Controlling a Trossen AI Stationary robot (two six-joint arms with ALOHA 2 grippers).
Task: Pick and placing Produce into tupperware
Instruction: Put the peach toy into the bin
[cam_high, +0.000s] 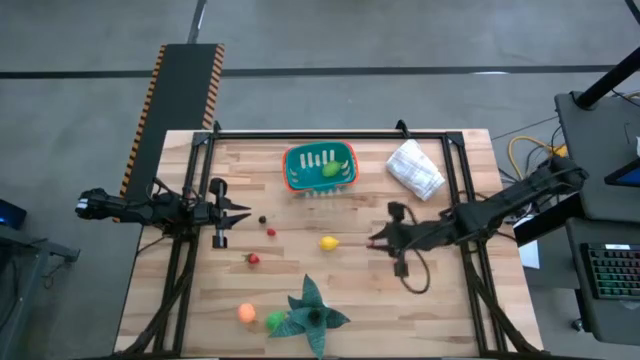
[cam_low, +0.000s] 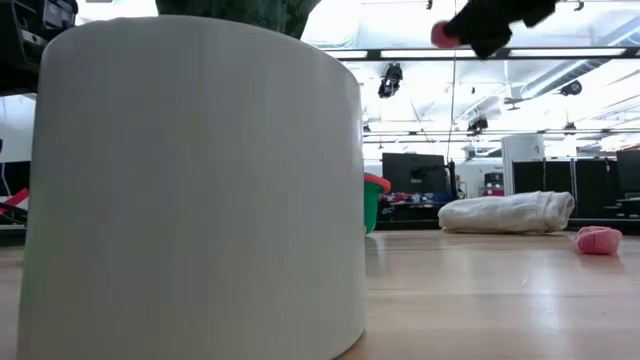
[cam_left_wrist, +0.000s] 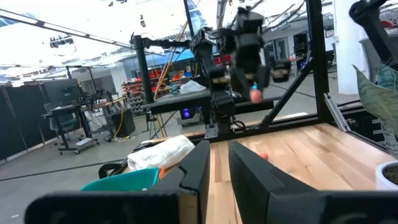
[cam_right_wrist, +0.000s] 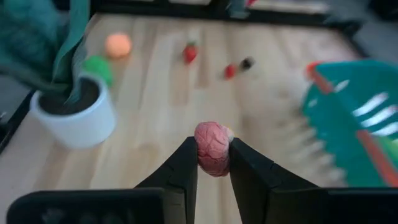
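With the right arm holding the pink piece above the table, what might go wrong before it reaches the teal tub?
1. The right end effector pinches the pink produce only at its lower part, so the rounded piece may slip out during the carry.
2. The tupperware is small and already holds a green piece; an off-centre release might bounce off the orange-red rim.
3. The yellow produce lies near the path and might be knocked away.

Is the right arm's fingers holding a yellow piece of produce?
No, the right gripper is shut on a pink piece; the yellow piece lies on the table.
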